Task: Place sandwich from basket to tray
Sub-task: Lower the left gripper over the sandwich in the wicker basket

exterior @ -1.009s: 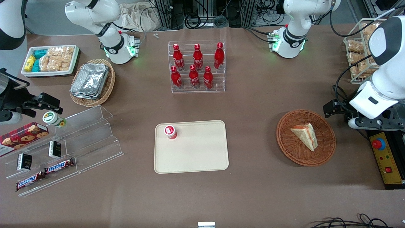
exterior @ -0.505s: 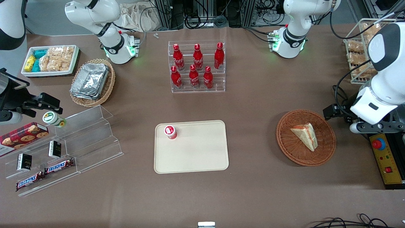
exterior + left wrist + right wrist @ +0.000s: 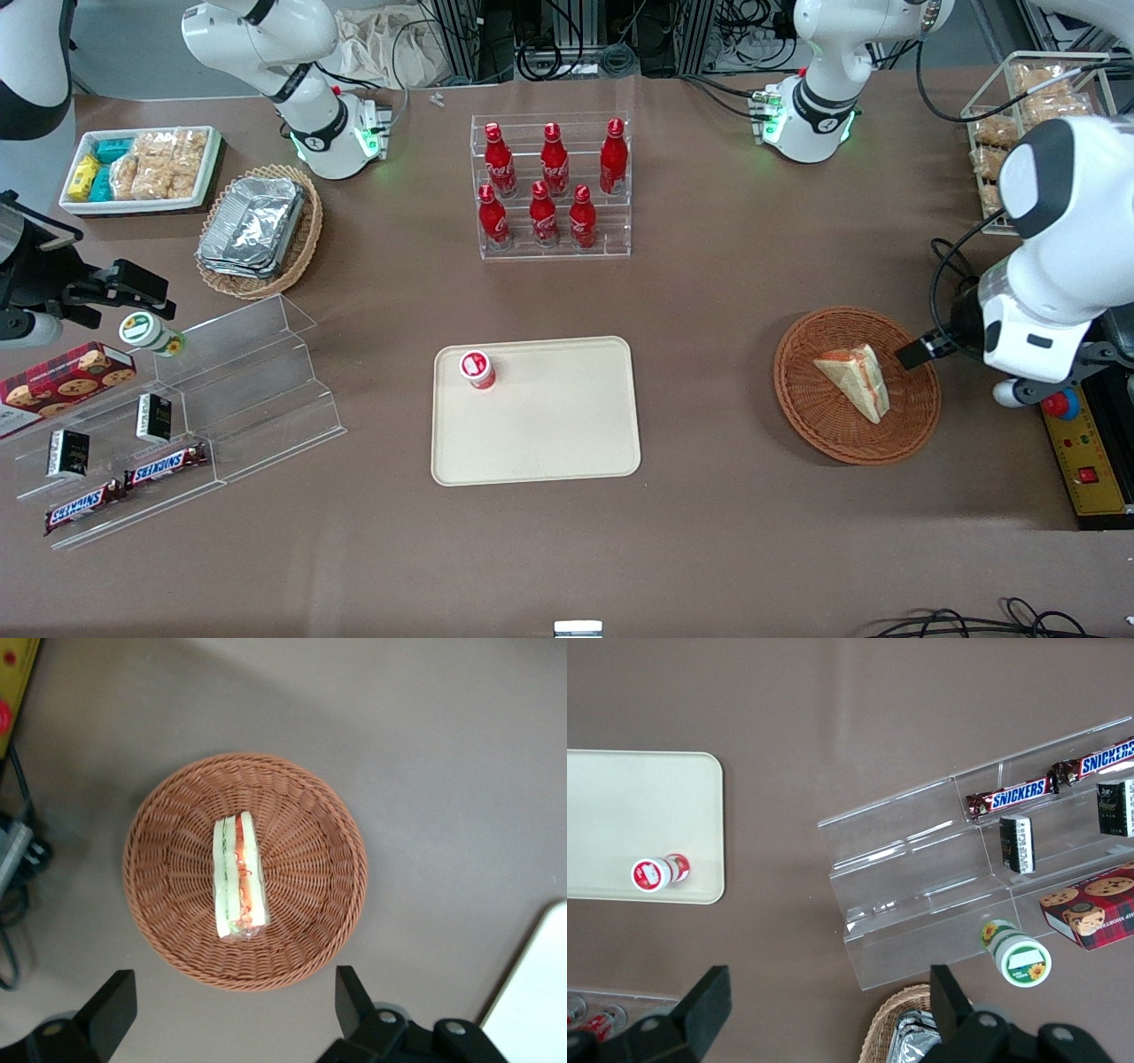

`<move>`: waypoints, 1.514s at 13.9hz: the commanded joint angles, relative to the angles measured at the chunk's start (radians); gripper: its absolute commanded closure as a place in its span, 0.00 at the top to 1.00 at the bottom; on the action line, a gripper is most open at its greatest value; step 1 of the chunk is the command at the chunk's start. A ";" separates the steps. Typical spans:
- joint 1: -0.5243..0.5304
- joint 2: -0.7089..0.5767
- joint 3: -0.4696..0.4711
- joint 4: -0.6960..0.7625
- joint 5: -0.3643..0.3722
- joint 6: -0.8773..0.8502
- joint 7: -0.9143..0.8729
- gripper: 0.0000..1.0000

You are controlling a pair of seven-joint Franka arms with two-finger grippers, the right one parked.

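The gripper (image 3: 230,1014) was held wide open and empty above the basket (image 3: 328,904), the sandwich (image 3: 238,874) left untouched inside.

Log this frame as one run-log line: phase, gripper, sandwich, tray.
phase: approach | gripper: open, above basket edge, empty | sandwich: lying in basket, untouched | tray: holds only a red-capped cup

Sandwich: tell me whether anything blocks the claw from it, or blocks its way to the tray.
Nothing visible does. The open claw hangs above the basket, where the sandwich lies uncovered. Only bare table separates basket and tray; a small red-lidded cup occupies one tray corner.
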 commanded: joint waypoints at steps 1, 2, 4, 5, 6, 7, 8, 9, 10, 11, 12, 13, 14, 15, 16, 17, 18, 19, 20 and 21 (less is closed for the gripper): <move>0.004 -0.007 -0.007 -0.065 0.027 0.058 -0.115 0.99; 0.006 0.003 -0.007 -0.076 0.027 0.081 -0.117 0.99; 0.006 0.025 -0.007 -0.106 0.025 0.123 -0.140 0.99; 0.007 0.027 -0.007 -0.146 0.025 0.178 -0.140 0.99; 0.008 0.024 -0.006 -0.195 0.025 0.236 -0.140 0.99; 0.008 0.020 -0.006 -0.238 0.025 0.285 -0.142 0.99; 0.008 0.022 -0.006 -0.264 0.024 0.322 -0.142 0.99; 0.008 0.027 -0.006 -0.280 0.024 0.353 -0.142 0.99; 0.008 0.031 -0.006 -0.304 0.024 0.388 -0.142 0.99; 0.009 0.037 -0.006 -0.335 0.022 0.440 -0.142 0.99; 0.023 0.039 -0.006 -0.370 0.024 0.486 -0.142 0.99; 0.044 0.039 -0.007 -0.401 0.024 0.526 -0.139 0.99; 0.047 0.039 -0.007 -0.424 0.024 0.549 -0.137 0.99; 0.047 0.039 -0.007 -0.438 0.024 0.566 -0.135 0.99; 0.049 0.042 -0.007 -0.443 0.024 0.569 -0.135 0.99; 0.049 0.049 -0.007 -0.443 0.024 0.571 -0.135 0.99; 0.049 0.056 -0.007 -0.443 0.024 0.571 -0.137 0.99; 0.049 0.066 -0.007 -0.443 0.024 0.574 -0.139 0.99; 0.049 0.076 -0.007 -0.444 0.022 0.586 -0.139 0.99; 0.049 0.083 -0.007 -0.453 0.022 0.606 -0.139 0.99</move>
